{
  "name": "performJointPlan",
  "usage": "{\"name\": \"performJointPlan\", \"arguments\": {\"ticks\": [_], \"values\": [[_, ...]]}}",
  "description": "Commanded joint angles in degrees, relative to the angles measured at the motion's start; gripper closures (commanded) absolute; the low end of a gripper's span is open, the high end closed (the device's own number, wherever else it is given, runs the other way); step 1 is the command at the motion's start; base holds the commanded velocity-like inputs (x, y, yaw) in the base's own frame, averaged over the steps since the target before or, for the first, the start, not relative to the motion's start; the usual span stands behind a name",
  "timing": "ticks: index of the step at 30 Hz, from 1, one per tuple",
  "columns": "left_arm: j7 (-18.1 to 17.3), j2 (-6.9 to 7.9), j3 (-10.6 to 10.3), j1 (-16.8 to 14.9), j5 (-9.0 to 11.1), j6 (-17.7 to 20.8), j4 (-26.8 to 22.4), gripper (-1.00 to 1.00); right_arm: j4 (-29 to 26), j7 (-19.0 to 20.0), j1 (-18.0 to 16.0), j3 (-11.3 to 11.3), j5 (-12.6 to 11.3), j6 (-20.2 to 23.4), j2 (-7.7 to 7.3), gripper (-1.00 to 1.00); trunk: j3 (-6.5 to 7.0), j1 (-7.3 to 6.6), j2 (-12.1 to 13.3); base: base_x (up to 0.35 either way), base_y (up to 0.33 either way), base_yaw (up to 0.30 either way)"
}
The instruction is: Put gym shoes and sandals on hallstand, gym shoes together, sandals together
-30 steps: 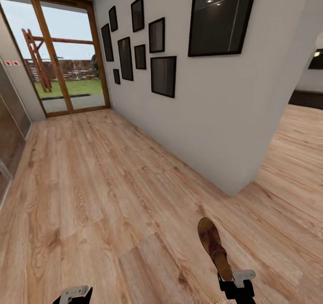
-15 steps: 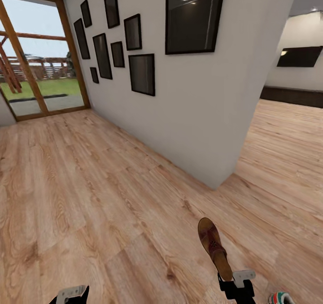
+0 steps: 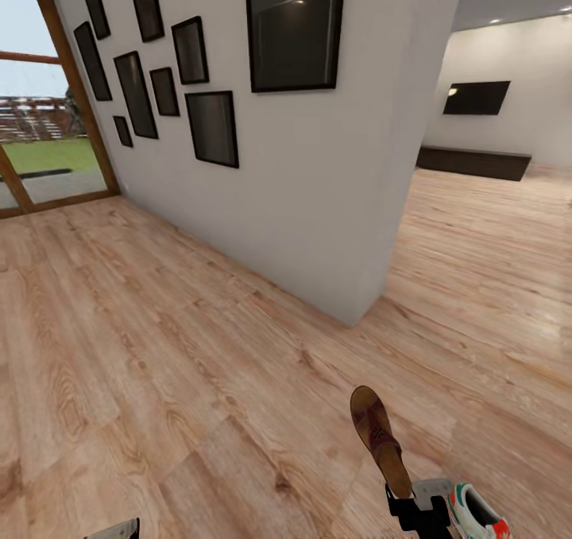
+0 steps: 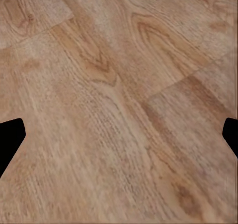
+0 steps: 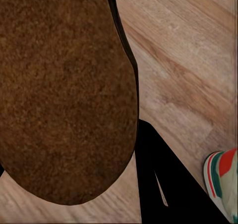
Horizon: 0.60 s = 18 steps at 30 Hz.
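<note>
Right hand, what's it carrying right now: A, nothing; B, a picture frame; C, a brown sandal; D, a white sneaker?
C: in the head view the right hand grips a brown sandal by one end, sticking out above the floor, while a gym shoe lies on the planks beside it.

A dark brown sandal with a tan footbed is held above the wood-plank corridor floor, toe pointing away. Just right of its heel, a white gym shoe with green stripes lies on that floor.
</note>
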Motion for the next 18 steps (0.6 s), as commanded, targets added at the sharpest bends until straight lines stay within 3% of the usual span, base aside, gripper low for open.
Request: {"name": "performJointPlan", "arguments": {"ticks": [1, 8, 18], "values": [[0.15, 0.01, 0.08, -0.02, -0.25, -0.27, 0.07, -1.00, 0.05, -0.28, -0.05, -0.03, 0.37, -0.08, 0.00, 1.00, -0.09, -0.01, -0.02, 0.000, 0.000, -0.263], [0.21, -0.06, -0.01, -0.02, -0.28, -0.44, 0.13, -1.00, 0.05, -0.29, -0.05, -0.03, 0.37, -0.08, 0.00, 1.00, -0.37, -0.01, -0.02, 0.049, 0.027, -0.263], [0.20, -0.08, -0.01, -0.02, -0.18, -0.46, 0.19, -1.00, 0.06, -0.27, -0.05, -0.03, 0.37, -0.08, 0.00, 1.00, -0.77, -0.01, -0.02, 0.208, 0.209, -0.263]]}}
